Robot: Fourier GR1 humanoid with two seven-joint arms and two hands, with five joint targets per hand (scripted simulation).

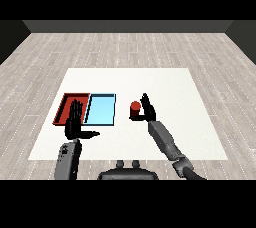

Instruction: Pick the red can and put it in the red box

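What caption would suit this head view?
Right hand beside the upright red can; left hand open over the red tray.

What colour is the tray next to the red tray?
Light blue tray, seen best in the head view.

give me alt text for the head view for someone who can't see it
The right robot hand is beside an upright red can on the white table. Left of the can lie a light blue tray and a red tray, where the open left robot hand hovers.
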